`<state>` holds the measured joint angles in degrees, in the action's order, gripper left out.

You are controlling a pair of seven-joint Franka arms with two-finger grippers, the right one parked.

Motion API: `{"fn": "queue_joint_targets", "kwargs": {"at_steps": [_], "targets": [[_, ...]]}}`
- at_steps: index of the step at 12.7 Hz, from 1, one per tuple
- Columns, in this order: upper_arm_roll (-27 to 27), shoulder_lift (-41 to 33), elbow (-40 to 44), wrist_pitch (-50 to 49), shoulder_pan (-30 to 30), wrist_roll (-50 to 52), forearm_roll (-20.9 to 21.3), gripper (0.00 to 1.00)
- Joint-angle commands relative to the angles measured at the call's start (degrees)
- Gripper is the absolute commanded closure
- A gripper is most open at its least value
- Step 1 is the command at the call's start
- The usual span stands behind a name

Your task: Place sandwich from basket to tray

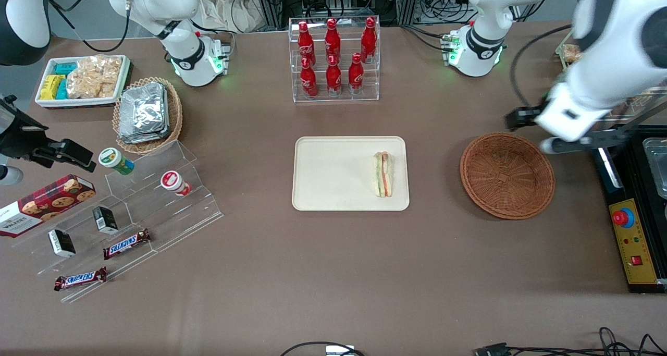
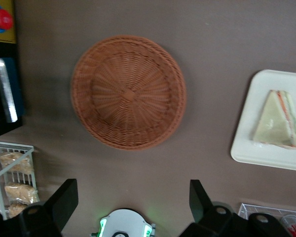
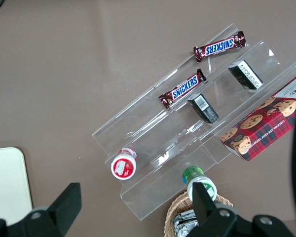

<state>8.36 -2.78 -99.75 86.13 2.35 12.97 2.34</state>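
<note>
front: high, whole table | wrists: straight down | shared: tray point(image 1: 333, 189)

From my console the light is even and bright, coming from overhead — soft short shadows hug the basket point(image 1: 507, 175) and tray point(image 1: 318, 189). The working arm near the front camera smears with blur (its gripper point(image 2: 133, 197) dark, fingers spread apart). Bottle rack shows faint glare.

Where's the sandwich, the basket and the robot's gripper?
sandwich point(image 1: 383, 174), front view, middle of its wrapped layers.
basket point(image 1: 507, 177), front view, woven bottom.
gripper point(image 2: 133, 200), left wrist view, midway between open fingertips, above bare table.
</note>
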Motion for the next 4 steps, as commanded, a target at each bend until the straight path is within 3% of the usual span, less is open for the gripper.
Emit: {"fn": "queue_joint_targets", "kwargs": {"at_steps": [1, 4], "targets": [[-4.4, -2.93, 0.68, -0.08, -2.61, -2.59, -0.32, 0.0], [-4.32, -2.41, 3.68, -0.61, -2.61, -1.99, -0.31, 0.0]]}}
